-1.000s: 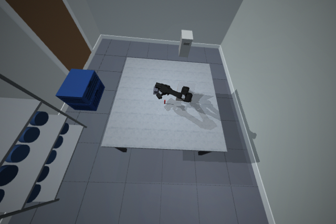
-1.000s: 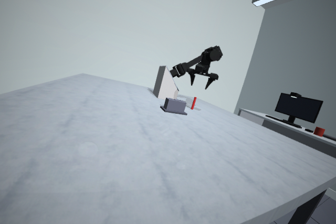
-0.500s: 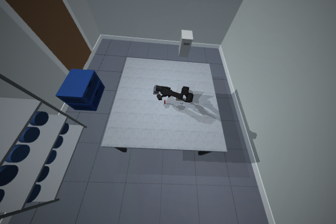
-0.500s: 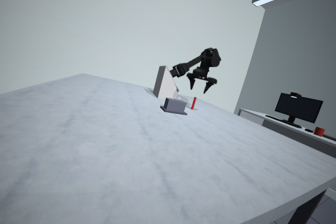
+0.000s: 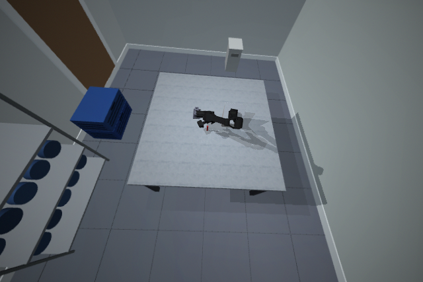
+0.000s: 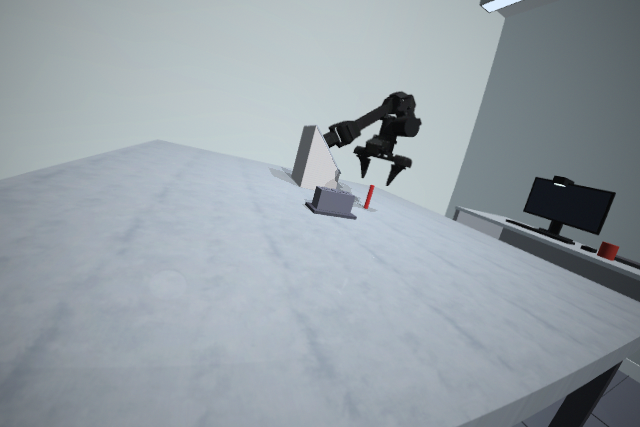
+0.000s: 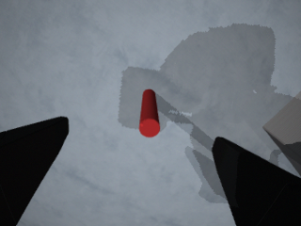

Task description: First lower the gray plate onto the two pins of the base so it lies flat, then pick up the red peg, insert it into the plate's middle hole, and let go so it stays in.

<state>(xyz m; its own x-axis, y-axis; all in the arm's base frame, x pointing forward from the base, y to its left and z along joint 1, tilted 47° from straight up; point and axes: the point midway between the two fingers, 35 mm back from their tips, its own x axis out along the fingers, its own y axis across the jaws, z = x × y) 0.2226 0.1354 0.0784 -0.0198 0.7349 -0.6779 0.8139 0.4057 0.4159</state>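
The red peg (image 5: pixel 207 127) (image 6: pixel 369 197) (image 7: pixel 150 115) stands upright on the table, apart from the base. My gripper (image 6: pixel 375 181) (image 7: pixel 143 135) is open and empty. It points down above the peg, which shows between the two spread fingers in the wrist view, nearer their tips' line than the frame's top. The gray plate (image 6: pixel 333 201) shows as a thick gray block sitting level on the darker, wider base (image 6: pixel 311 208), left of the peg in the exterior view. The pins and the middle hole cannot be made out.
A tall pale wedge-shaped block (image 6: pixel 316 161) (image 7: pixel 288 123) stands on the table (image 5: pixel 205 159) (image 6: pixel 206 282) behind the plate in the exterior view. In the wrist view it is at the right edge. The arm (image 5: pixel 220 120) (image 6: pixel 374 114) reaches over the table, and its shadow lies around the peg.
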